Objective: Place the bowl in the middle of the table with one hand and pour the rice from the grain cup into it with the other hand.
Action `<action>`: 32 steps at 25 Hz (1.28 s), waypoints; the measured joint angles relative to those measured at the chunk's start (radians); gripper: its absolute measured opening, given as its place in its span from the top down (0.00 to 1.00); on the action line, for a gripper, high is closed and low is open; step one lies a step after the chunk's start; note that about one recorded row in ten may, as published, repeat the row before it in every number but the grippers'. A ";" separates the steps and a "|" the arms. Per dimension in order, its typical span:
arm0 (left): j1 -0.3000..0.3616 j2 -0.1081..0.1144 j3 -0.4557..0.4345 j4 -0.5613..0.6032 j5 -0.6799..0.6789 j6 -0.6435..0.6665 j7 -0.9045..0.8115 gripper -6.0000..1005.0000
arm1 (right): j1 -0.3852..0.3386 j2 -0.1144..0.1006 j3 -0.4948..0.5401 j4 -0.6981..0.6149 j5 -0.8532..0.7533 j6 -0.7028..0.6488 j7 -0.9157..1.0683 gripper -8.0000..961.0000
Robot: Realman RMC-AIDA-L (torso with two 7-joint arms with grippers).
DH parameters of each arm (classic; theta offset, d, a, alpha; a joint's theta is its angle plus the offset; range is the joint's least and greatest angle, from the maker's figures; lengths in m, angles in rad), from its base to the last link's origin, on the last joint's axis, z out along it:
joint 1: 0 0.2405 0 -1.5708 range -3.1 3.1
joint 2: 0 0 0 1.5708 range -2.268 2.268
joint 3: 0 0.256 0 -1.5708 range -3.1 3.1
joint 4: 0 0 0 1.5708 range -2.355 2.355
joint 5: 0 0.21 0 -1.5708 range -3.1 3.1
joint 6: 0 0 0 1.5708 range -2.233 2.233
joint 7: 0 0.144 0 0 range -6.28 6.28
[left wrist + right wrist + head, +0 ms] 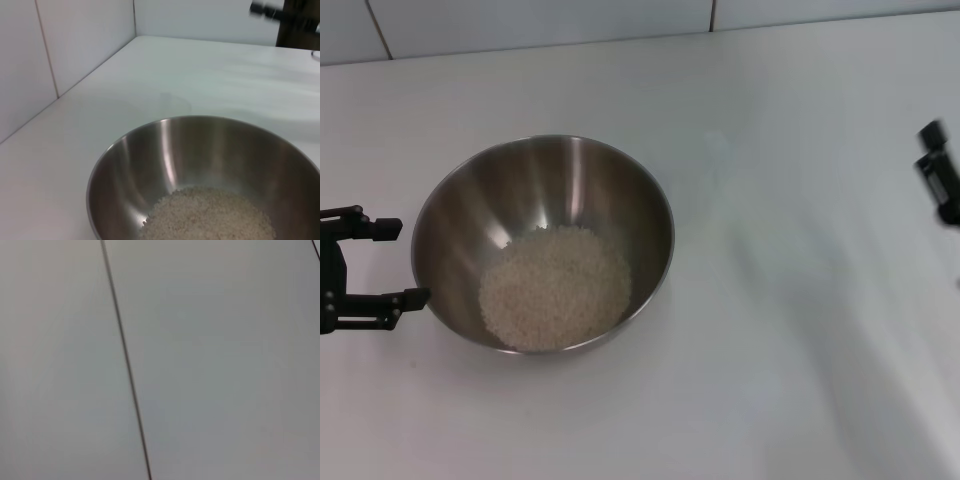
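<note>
The stainless-steel bowl [543,243] stands on the white matte table [790,350], left of centre, holding a loose mound of off-white rice [556,288] against its near inner wall. The left gripper [386,262] sits at the table's left edge, fingers spread apart, the nearer fingertip just beside the bowl's outer wall, no grasp evident. The right gripper [940,172] shows only partly at the right edge, well apart from the bowl; its fingers are partly open, though whether they are moving cannot be determined. The left wrist view alone shows the brushed, streaked bowl interior close up and tiled wall panels [75,45]. The right wrist view shows only plain grey panels with a dark seam [125,360]. No markings legible.
</note>
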 joint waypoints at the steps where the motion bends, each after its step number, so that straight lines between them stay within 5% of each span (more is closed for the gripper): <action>1: 0.000 0.000 0.000 0.000 0.000 -0.001 0.001 0.17 | 0.015 -0.009 -0.002 -0.022 -0.016 -0.061 0.017 0.36; 7: 0.000 0.000 0.000 -0.012 0.000 -0.009 0.008 0.17 | 0.264 -0.084 -0.047 -0.300 -0.280 -0.204 0.296 0.18; 10: 0.000 0.000 0.002 -0.013 0.000 -0.010 0.007 0.17 | 0.399 -0.092 -0.105 -0.488 -0.349 -0.238 0.478 0.14; 12: -0.001 0.000 0.003 -0.013 0.000 -0.010 0.005 0.17 | 0.482 -0.078 -0.196 -0.635 -0.366 -0.245 0.585 0.14; 16: -0.008 0.000 0.006 -0.012 0.000 -0.010 0.000 0.17 | 0.587 0.003 -0.481 -0.962 -0.362 -0.240 0.805 0.14; 22: -0.011 -0.002 0.006 -0.011 -0.004 -0.010 -0.005 0.17 | 0.606 0.013 -0.944 -1.171 -0.294 -0.184 1.176 0.14; 28: -0.012 -0.003 0.004 -0.011 -0.002 -0.011 -0.008 0.17 | 0.479 0.014 -1.351 -1.350 -0.079 -0.023 1.321 0.14; 32: -0.012 -0.003 0.005 -0.013 -0.001 -0.011 -0.009 0.17 | 0.424 0.013 -1.484 -1.427 -0.043 0.057 1.357 0.14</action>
